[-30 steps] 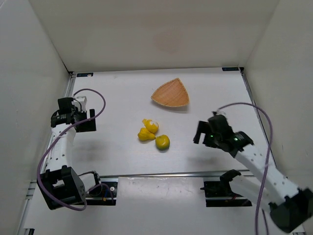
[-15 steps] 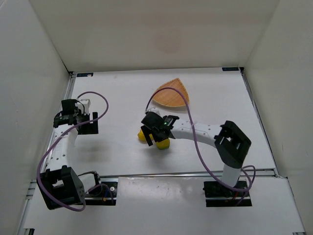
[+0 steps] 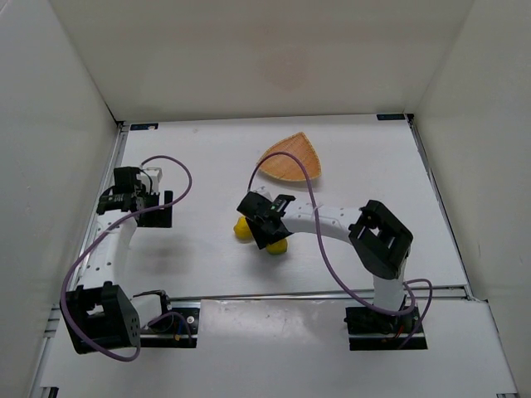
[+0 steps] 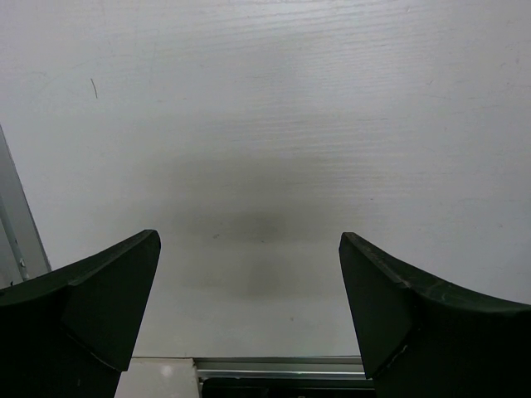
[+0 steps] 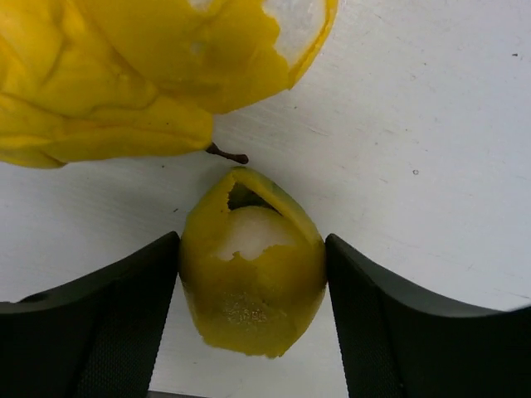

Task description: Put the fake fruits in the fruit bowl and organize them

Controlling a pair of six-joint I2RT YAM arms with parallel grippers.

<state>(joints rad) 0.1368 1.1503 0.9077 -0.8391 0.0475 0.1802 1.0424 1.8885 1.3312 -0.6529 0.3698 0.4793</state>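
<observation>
The right claw [image 5: 252,240] is pinched on the small, rounder yellow-green plastic fruit [image 5: 253,290]: its two black fingers [image 5: 99,323] lie flush against the fruit's opposite sides, while the fruit sits on the white table [image 3: 373,166]. This fruit has a pale worn patch on its upper face and a dark notch at its pointed end. A thin brown stem [image 5: 226,154] lies just beyond that point. Past the stem are two more fake fruits: a lumpy yellow plastic one [image 5: 83,108] and, pressed against it, a yellow plastic fruit with a white patch [image 5: 241,50]. Neither is between the fingers. The shallow tan-orange woven fruit bowl [image 3: 290,159], shaped like a rounded triangle with a lighter rim, holds no fruit. From above, all three fruits sit in one cluster on the near side of the bowl, close to it but apart from it and a little to its left. The right arm's wrist hides most of the cluster there. The arm's purple cable [image 3: 319,240] arcs over the bowl's near-left edge. The left claw [image 4: 247,238] is spread wide with nothing between its dark fingers, above bare tabletop, well apart from the bowl on its left and slightly nearer than it.
</observation>
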